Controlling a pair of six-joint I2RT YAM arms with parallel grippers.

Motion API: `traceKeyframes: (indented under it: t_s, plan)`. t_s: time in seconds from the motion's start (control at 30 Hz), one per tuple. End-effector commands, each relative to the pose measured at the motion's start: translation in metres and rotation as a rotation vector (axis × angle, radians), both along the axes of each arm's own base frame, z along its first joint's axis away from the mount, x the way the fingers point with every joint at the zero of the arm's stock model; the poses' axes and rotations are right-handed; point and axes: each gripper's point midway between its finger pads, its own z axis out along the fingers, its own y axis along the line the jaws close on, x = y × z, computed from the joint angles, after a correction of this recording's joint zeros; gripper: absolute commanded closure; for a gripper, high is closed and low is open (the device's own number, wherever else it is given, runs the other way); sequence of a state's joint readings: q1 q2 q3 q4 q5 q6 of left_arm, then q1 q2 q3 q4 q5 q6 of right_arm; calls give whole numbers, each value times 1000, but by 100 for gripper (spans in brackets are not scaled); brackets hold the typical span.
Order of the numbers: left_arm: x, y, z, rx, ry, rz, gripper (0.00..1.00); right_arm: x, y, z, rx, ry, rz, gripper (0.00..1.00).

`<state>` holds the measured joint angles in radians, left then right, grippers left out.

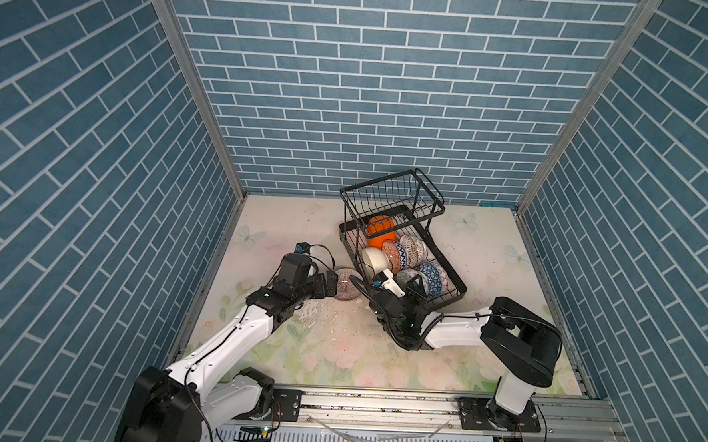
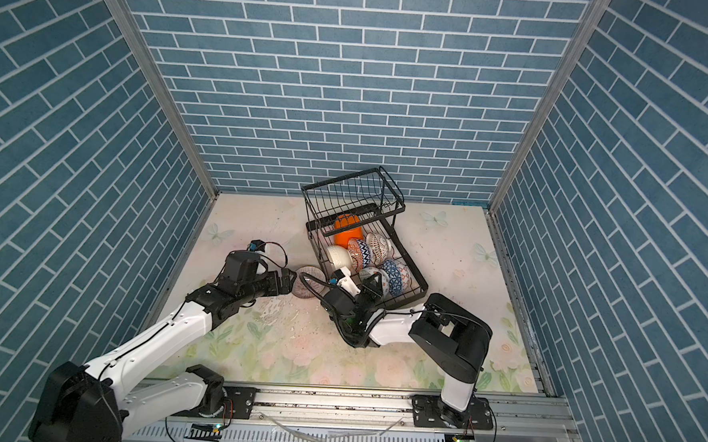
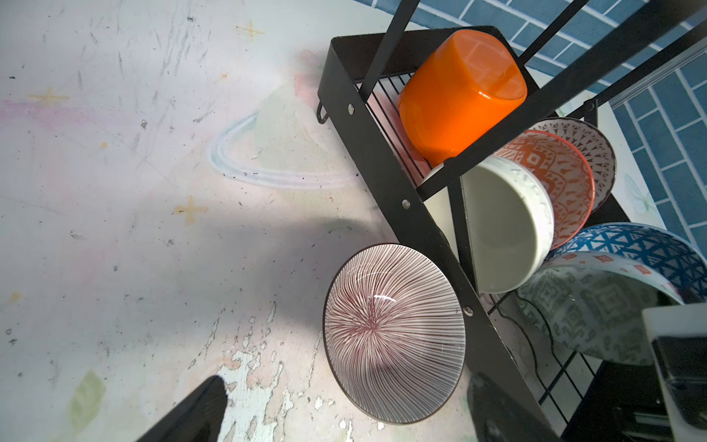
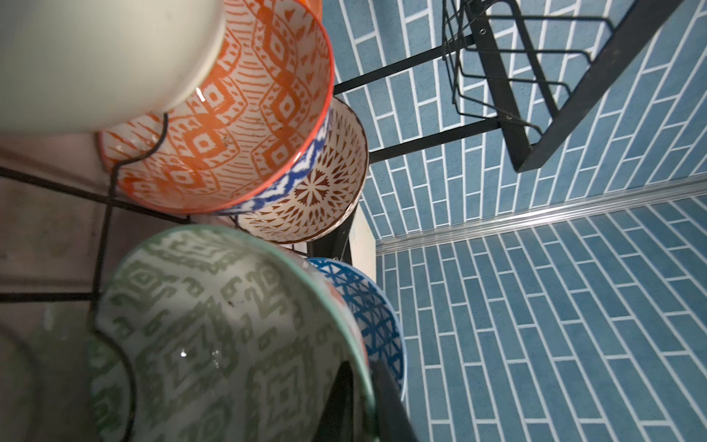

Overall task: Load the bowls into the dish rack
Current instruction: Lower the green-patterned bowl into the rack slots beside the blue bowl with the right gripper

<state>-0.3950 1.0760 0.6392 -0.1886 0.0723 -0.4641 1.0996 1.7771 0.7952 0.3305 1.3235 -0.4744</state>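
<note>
The black wire dish rack [image 1: 451,268] stands at the back middle of the table. Its lower tray holds several bowls on edge, among them a plain orange one [image 1: 379,231], a cream one [image 1: 375,258] and a blue-patterned one [image 1: 434,278]. My right gripper [image 4: 367,402] reaches into the tray's near end, its jaws shut on the rim of the grey-green bowl [image 4: 214,325], one finger inside and one outside. A brown-striped bowl [image 3: 394,333] sits on the table against the rack's left side. My left gripper [image 3: 344,413] is open just short of it, fingers wide on either side.
A raised wire basket [image 1: 391,190] overhangs the rack's far end above the orange bowl. Blue brick walls close in the back and both sides. The floral table cover [image 1: 337,346] is scuffed and peeling in front of the striped bowl.
</note>
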Motion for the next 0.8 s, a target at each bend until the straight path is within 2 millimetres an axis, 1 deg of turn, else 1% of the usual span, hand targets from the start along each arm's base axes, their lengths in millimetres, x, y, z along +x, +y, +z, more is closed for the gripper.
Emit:
traceKeyframes:
  t_s: [0.0,0.37,0.53,0.77]
  plan:
    - [-1,3,-1,-7,2,12,0,-5,0,-24,-47,76,32,80]
    - [-2,2,0,-14,7,11,0,-4,1,-20,-24,57,24,66]
    - [-4,4,0,-11,6,16,0,-3,3,-17,-11,53,26,54]
    - [-4,5,1,-8,3,19,0,-3,3,-11,14,42,29,39]
